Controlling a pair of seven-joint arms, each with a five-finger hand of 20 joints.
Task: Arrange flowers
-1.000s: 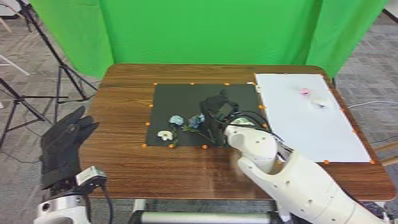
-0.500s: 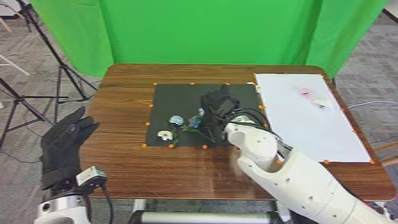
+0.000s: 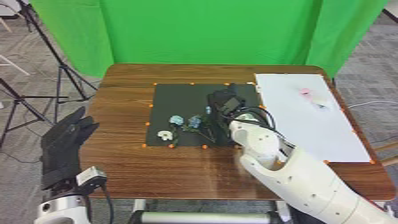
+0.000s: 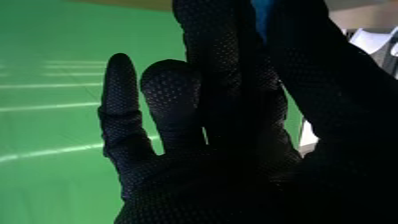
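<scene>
The right hand (image 3: 227, 101) hides most of a blue flower (image 4: 263, 15) and some black mat (image 3: 180, 100).

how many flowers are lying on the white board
2: a pink flower toward the far end of the white board, and a white flower nearer and slightly right. The right arm could hide more.

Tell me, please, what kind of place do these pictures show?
It is probably a robotics lab set up for recording. A green backdrop hangs behind the wooden table, a black tripod stands at the left, and a white robot arm reaches in over the table.
</scene>
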